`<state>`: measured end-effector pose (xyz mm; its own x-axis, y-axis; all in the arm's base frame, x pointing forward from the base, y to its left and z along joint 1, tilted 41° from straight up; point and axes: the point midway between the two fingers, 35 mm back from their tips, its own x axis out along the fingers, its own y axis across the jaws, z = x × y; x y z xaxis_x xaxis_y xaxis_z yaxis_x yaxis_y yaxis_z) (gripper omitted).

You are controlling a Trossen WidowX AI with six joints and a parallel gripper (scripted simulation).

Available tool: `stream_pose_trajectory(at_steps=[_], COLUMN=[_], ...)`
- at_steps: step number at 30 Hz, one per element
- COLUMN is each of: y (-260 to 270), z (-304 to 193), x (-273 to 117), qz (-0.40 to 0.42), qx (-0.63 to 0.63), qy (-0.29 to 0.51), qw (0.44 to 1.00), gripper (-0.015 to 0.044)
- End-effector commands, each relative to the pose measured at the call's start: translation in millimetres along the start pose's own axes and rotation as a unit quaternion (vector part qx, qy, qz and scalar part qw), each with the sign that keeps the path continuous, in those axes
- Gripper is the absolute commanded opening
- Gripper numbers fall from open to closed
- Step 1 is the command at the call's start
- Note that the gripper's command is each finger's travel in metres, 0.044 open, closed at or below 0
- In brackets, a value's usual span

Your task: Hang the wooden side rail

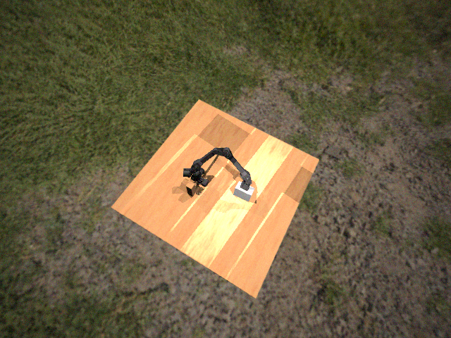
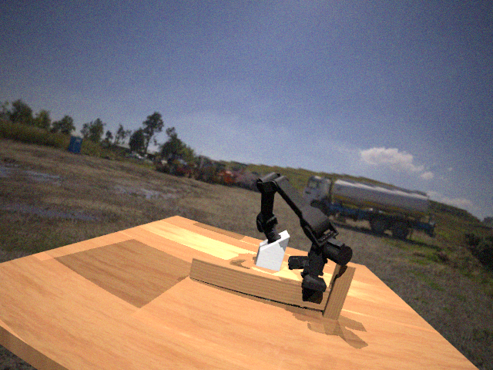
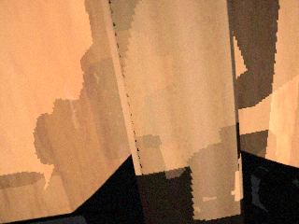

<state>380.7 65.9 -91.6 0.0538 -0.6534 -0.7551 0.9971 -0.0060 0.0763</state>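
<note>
rail, where: the wooden side rail (image 1: 212, 164) (image 2: 246, 280) (image 3: 182, 93) lies low along the table (image 1: 218, 232) (image 2: 159, 338), its near end directly beneath the wrist and just beside the headboard post (image 1: 189, 191) (image 2: 340, 292).
rail, long axis: it runs lengthwise away from the post, its broad side upright; in the wrist view it passes nearly top to bottom, leaning a little.
far end: well apart from the post, down at the table or very near it; a dark line under the rail makes exact contact hard to tell.
gripper, relation: the gripper (image 1: 197, 177) (image 2: 312, 295) (image 3: 171, 154) comes down over the rail from above, much nearer the post end than the far end.
gripper, fingers: partly apart, pinching the rail between them, one on each side of its thickness.
hooks and pins: hidden in these views, so whether they are seated cannot be told.
arm: the only one, arching back to its white mount (image 1: 243, 192) (image 2: 273, 254), which stands to one side of the rail.
coming move: probably to settle the hooked end down against the post, square to its slot; opening before the hooks sit could drop that end.
</note>
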Motion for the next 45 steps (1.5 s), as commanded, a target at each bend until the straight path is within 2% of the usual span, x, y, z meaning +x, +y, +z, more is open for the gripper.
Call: stream_pose_trajectory(at_steps=[1,22,34,39,45], y=[-0.1,0.0,-1.0,-0.7,-1.3], z=[-3.8,-3.8,-0.6,-0.8,-0.5], x=[-2.0,1.3,1.6,-24.9,-38.5], qz=[0.003,0.003,0.0,0.002,0.003], qx=[-0.003,-0.003,-0.001,-0.003,-0.003], qy=[0.005,0.005,0.0,0.004,0.006], qw=[1.0,1.0,1.0,1.0,1.0], gripper=[0.0,0.0,0.0315,0.044,0.044])
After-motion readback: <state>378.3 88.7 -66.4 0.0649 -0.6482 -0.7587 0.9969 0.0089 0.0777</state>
